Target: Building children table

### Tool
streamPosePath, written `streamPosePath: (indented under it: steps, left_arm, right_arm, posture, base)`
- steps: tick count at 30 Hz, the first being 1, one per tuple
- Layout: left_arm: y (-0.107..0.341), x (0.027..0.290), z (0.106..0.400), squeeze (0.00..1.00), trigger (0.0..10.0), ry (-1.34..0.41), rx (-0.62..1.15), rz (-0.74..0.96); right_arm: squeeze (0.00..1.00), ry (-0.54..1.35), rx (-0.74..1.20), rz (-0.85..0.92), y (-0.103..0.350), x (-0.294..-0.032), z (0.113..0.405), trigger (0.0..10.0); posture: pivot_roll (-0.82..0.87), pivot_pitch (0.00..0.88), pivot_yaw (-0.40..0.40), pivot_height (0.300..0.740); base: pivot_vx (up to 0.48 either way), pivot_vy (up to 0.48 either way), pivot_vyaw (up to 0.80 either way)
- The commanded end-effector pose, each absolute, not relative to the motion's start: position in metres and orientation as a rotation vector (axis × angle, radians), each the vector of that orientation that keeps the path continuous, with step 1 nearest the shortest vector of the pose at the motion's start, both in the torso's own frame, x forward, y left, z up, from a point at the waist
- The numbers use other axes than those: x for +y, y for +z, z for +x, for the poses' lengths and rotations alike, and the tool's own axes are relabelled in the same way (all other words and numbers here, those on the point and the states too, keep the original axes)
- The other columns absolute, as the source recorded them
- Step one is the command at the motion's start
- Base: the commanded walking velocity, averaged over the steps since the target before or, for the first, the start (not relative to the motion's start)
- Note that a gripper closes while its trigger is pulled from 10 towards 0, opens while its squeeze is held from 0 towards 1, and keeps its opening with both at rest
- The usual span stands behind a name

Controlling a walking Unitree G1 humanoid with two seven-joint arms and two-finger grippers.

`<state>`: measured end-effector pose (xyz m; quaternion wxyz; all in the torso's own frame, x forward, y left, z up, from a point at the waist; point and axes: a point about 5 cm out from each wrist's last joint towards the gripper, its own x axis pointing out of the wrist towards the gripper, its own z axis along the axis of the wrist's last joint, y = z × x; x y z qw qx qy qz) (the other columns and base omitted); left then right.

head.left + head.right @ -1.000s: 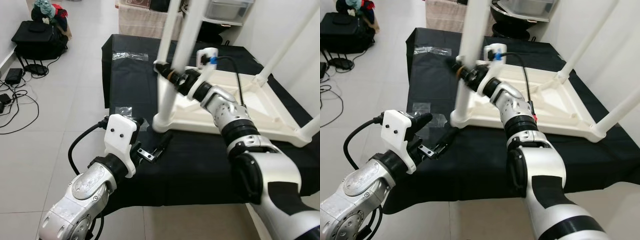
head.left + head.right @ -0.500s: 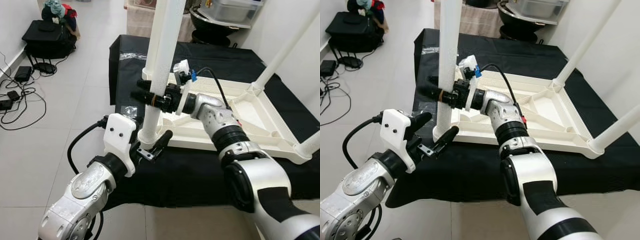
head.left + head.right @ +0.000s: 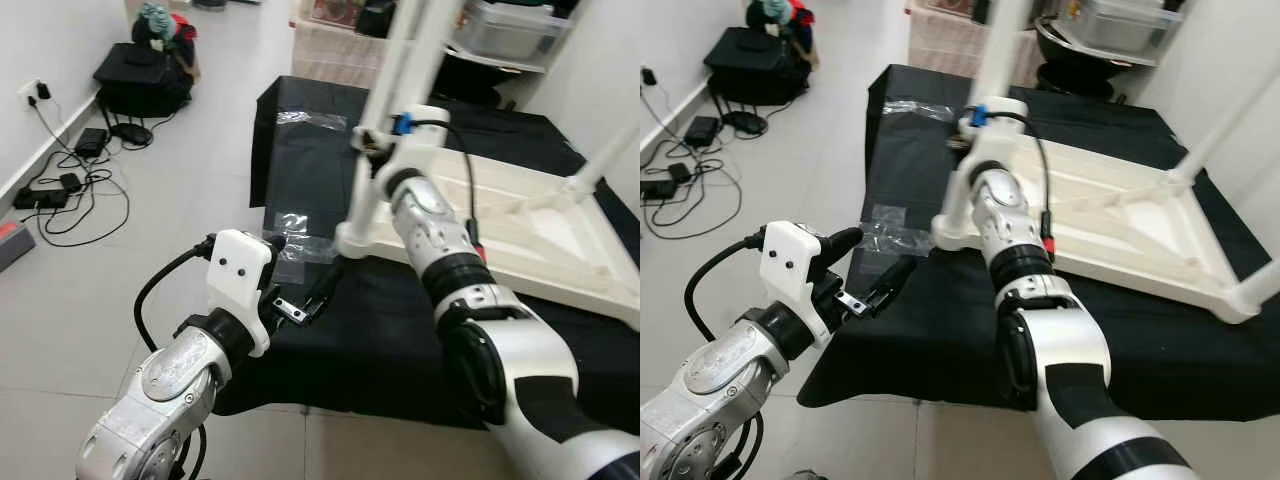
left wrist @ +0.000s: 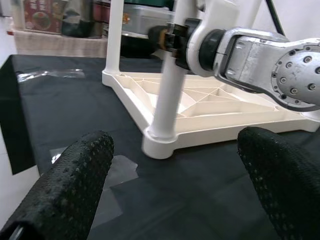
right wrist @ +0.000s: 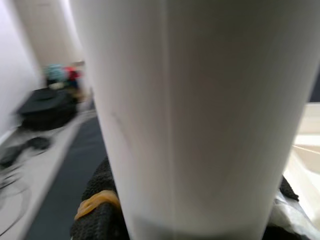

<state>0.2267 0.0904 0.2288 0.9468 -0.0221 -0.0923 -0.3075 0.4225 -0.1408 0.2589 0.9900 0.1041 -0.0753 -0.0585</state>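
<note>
The white children's table (image 3: 520, 215) lies upside down on a black cloth, legs pointing up. My right gripper (image 3: 367, 145) is shut around its near left leg (image 3: 362, 195), a little above the corner socket. In the right wrist view that leg (image 5: 190, 115) stands between the black fingers (image 5: 97, 212). My left gripper (image 3: 300, 262) is open and holds nothing. It hovers over the cloth's front left part, short of the same corner. In the left wrist view its fingertips (image 4: 65, 190) stand wide apart, facing the leg (image 4: 167, 92).
Strips of clear tape lie on the cloth, one by the table's corner (image 3: 300, 245) and one farther back (image 3: 300, 118). A black bag (image 3: 140, 75) and cables (image 3: 70, 190) are on the tiled floor at left. Storage boxes (image 3: 500, 25) stand behind the cloth-covered surface.
The whole view has swung, so the camera moved. My right wrist has turned around the leg while staying shut on it. The left gripper stays open in the same pose.
</note>
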Motion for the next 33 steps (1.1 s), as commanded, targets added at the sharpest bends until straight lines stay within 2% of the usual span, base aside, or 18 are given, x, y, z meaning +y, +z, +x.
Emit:
streamPosePath:
  steps: [1, 4, 6, 7, 8, 10, 11, 24, 25, 31, 33]
  left_arm:
    - [0.228, 0.088, 0.225, 0.0, 10.0, -0.641, -0.186, -0.047]
    - [0.227, 0.087, 0.226, 0.0, 10.0, -0.642, -0.187, -0.047]
    - [0.227, 0.087, 0.226, 0.0, 10.0, -0.643, -0.186, -0.047]
    - [0.227, 0.087, 0.226, 0.0, 10.0, -0.643, -0.186, -0.047]
    - [0.227, 0.087, 0.226, 0.0, 10.0, -0.643, -0.186, -0.047]
    - [0.227, 0.086, 0.226, 0.0, 10.0, -0.642, -0.185, -0.044]
    - [0.227, 0.086, 0.226, 0.0, 10.0, -0.642, -0.185, -0.046]
    - [0.226, 0.086, 0.226, 0.0, 10.0, -0.639, -0.182, -0.05]
    - [0.226, 0.086, 0.227, 0.0, 10.0, -0.638, -0.182, -0.051]
    - [0.226, 0.087, 0.227, 0.0, 10.0, -0.634, -0.181, -0.052]
    - [0.225, 0.088, 0.228, 0.0, 10.0, -0.631, -0.18, -0.052]
  right_arm:
    - [0.0, -0.195, -0.102, 0.268, 0.244, -0.152, 0.421, 0.0]
    - [0.0, -0.244, -0.06, 0.325, 0.238, -0.126, 0.416, 0.0]
    - [0.0, -0.247, -0.056, 0.331, 0.238, -0.121, 0.415, 0.0]
    - [0.0, -0.187, -0.06, 0.341, 0.24, -0.111, 0.416, 10.0]
    - [0.0, -0.187, -0.06, 0.341, 0.24, -0.111, 0.416, 10.0]
    - [0.0, -0.11, -0.102, 0.32, 0.247, -0.091, 0.413, 10.0]
    - [1.0, -0.11, -0.117, 0.323, 0.248, -0.091, 0.412, 10.0]
    - [1.0, -0.107, -0.178, 0.284, 0.254, -0.092, 0.406, 10.0]
    - [0.0, -0.098, -0.18, 0.268, 0.253, -0.092, 0.406, 10.0]
    - [0.0, -0.085, -0.192, 0.216, 0.248, -0.095, 0.402, 10.0]
    - [0.0, -0.072, -0.196, 0.176, 0.23, -0.103, 0.392, 10.0]
  posture:
    - [0.06, 0.109, -0.169, 0.74]
    - [0.06, 0.102, -0.17, 0.74]
    - [0.06, 0.102, -0.17, 0.74]
    - [0.06, 0.098, -0.171, 0.74]
    - [0.06, 0.098, -0.171, 0.74]
    - [0.06, 0.098, -0.171, 0.74]
    - [0.06, 0.1, -0.174, 0.74]
    - [0.05, 0.11, -0.174, 0.74]
    - [0.05, 0.111, -0.175, 0.74]
    - [0.05, 0.112, -0.175, 0.74]
    - [0.04, 0.113, -0.172, 0.74]
  base:
    - [0.0, 0.0, 0.0]
    - [0.0, 0.0, 0.0]
    - [0.0, 0.0, 0.0]
    - [0.0, 0.0, 0.0]
    - [0.0, 0.0, 0.0]
    - [0.0, 0.0, 0.0]
    - [0.0, 0.0, 0.0]
    - [0.0, 0.0, 0.0]
    - [0.0, 0.0, 0.0]
    - [0.0, 0.0, 0.0]
    - [0.0, 0.0, 0.0]
